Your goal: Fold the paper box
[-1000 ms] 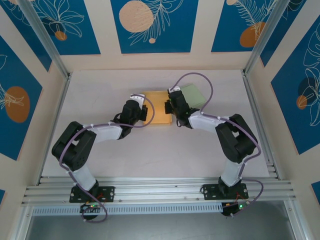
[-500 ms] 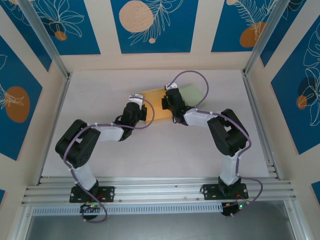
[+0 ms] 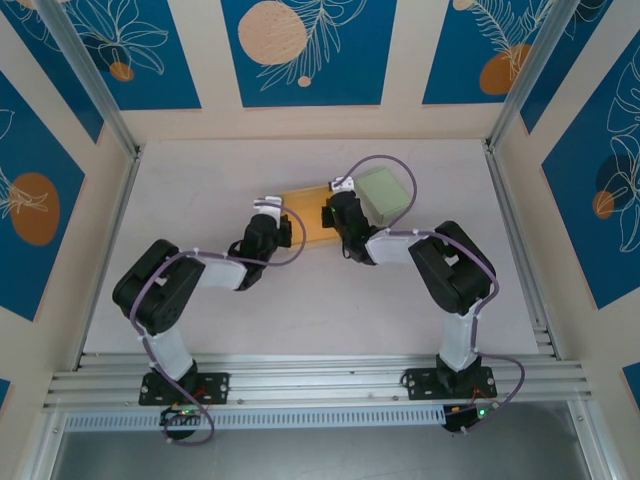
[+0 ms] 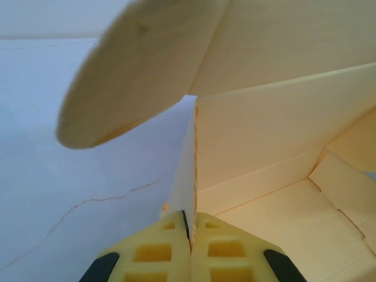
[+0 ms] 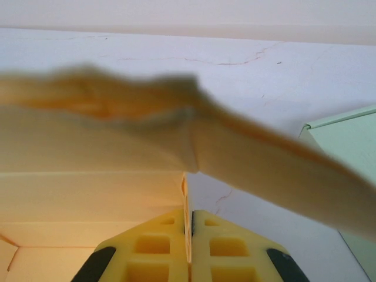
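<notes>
no legible text, labels, brands or numbers anywhere

One yellow paper box (image 3: pixel 305 212), one pale green box (image 3: pixel 385 190), one left pincer (image 4: pixel 189 222), one right pincer (image 5: pixel 188 222)

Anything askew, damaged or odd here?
The paper box is skewed to the table edges, one wall pinched in the left gripper, another in the right gripper. Hairline cracks run across the table surface. Nothing spilled.

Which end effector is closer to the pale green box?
Right. The right end effector grips the yellow paper box beside the pale green box; the left end effector grips its far side.
</notes>
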Controlling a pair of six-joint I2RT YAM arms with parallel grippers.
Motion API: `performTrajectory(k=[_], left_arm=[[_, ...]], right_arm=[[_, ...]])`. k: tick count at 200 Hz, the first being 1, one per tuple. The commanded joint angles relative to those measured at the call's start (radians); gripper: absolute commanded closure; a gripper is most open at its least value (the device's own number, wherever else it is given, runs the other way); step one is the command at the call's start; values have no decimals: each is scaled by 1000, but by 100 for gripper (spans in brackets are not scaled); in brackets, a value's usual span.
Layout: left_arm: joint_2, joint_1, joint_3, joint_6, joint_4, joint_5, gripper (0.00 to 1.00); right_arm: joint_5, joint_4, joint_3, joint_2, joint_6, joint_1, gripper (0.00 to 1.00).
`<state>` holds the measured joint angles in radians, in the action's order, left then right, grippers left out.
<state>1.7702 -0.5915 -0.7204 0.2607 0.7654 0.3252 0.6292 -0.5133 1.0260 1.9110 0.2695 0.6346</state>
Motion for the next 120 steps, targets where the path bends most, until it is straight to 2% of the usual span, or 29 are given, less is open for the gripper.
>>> performTrajectory(k=[1, 49, 120], left_arm=[[11, -36, 37, 43, 12, -84, 96], [-30, -44, 105, 45, 33, -111, 98], [-24, -65, 238, 38, 132, -156, 98]], right_arm=[[-54, 3, -28, -24, 33, 50, 93], [-17, -6, -161, -94, 139, 89, 94], [66, -73, -248, -81, 151, 152, 96]])
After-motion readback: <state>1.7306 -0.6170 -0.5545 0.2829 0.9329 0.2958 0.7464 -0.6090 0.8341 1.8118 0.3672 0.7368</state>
